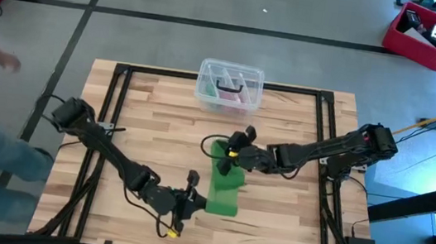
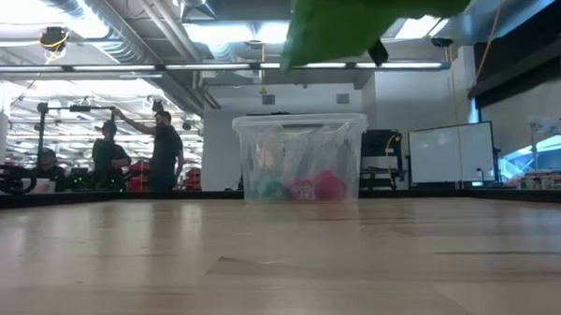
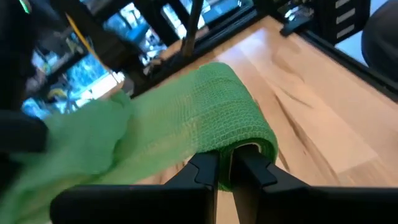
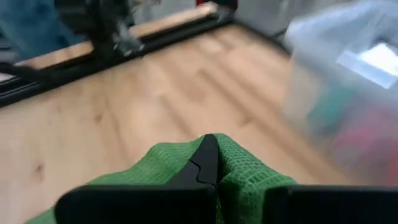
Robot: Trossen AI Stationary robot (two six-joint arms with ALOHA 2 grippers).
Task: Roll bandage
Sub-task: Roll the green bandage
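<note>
Stretching the bandage (image 1: 224, 185) between both arms, you had it lifted over the middle of the worktop (image 1: 271, 229), nearer the front edge. Your left gripper (image 1: 189, 204) had its fingers (image 3: 205, 174) pinched shut on the front end, where the band curled over them in a first turn. Your right gripper (image 1: 232, 153) was shut on the far end, toward the clear box (image 1: 229, 86) at the back edge. I judged the roll barely begun; next you needed to turn the left end while the right fed tension.
</note>
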